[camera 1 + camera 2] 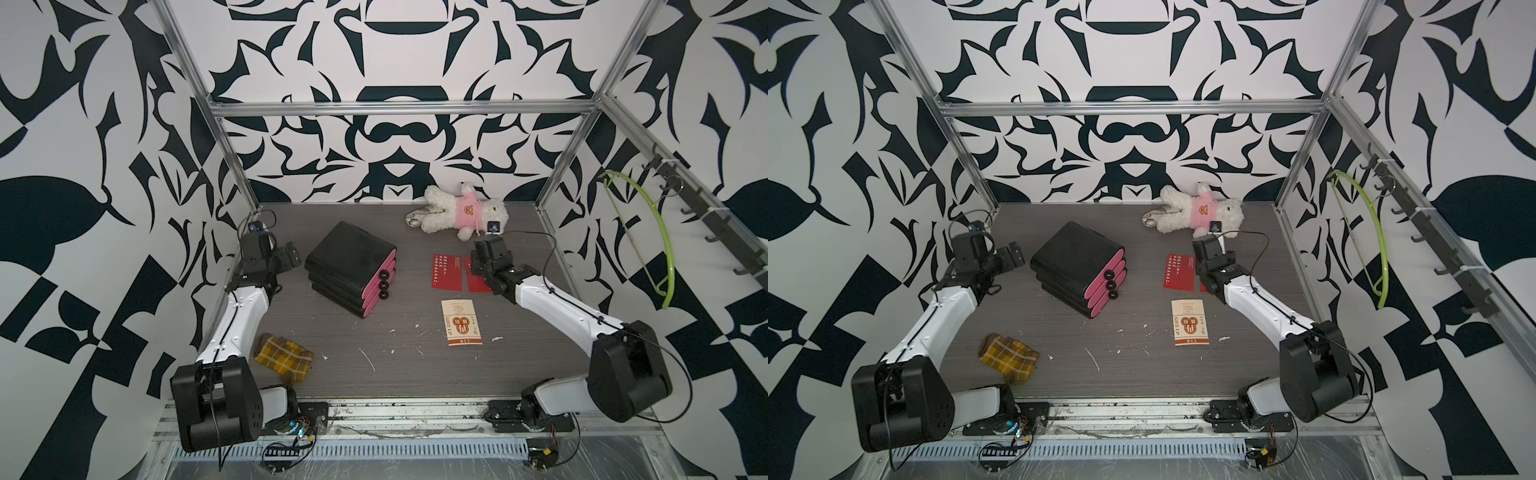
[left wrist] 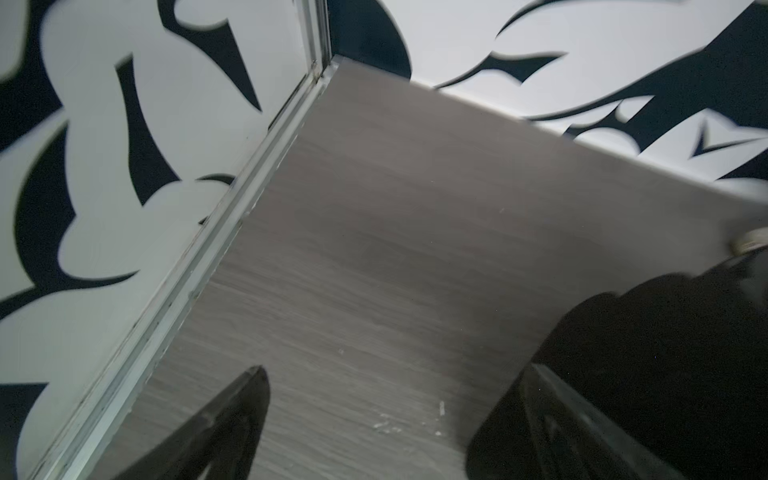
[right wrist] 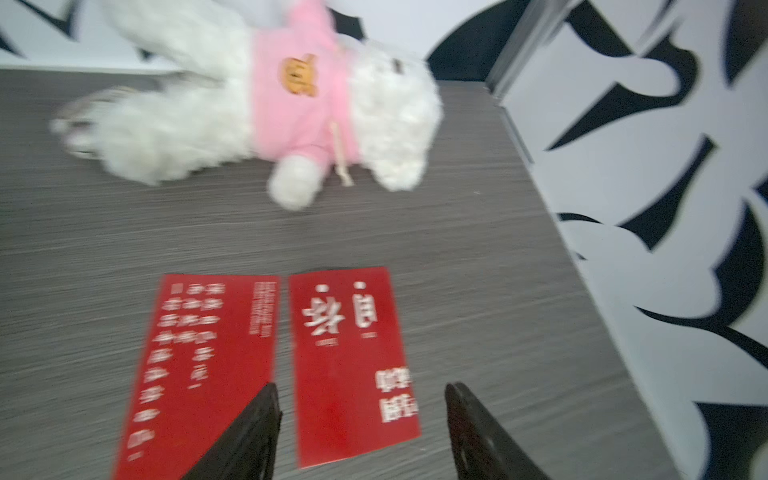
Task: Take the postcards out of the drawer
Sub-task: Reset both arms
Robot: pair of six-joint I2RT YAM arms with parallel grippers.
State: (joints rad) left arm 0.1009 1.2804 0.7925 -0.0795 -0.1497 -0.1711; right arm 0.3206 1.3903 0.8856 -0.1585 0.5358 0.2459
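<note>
Grey wood-grain table [image 1: 374, 374] inside black-and-white patterned walls. At the far left the left hand [image 1: 292, 257] hangs with its jaws wide apart and nothing in them, close to the wall and just beside the drawer unit [image 1: 351, 266]. A careless swing from there could shove the unit, or brush the plaid cloth [image 1: 284, 358] lying near the front. All three pink drawer fronts look pushed in, so I cannot tell whether anything is left inside. To the right of the unit the postcards lie flat on the table: the first red postcard [image 1: 446, 271], the cream postcard [image 1: 461, 323] nearer the front, and the second red postcard [image 3: 353, 365] just beside the first. The right hand [image 3: 360, 388] hovers low over that second card, jaws parted and gripping nothing. The likeliest slip is here: if a fingertip catches the thin card's edge on withdrawal, it could drag the card onto its neighbour or toward the plush toy [image 1: 461, 210]. The forearm pulling back low could also scuff the cream card.
</note>
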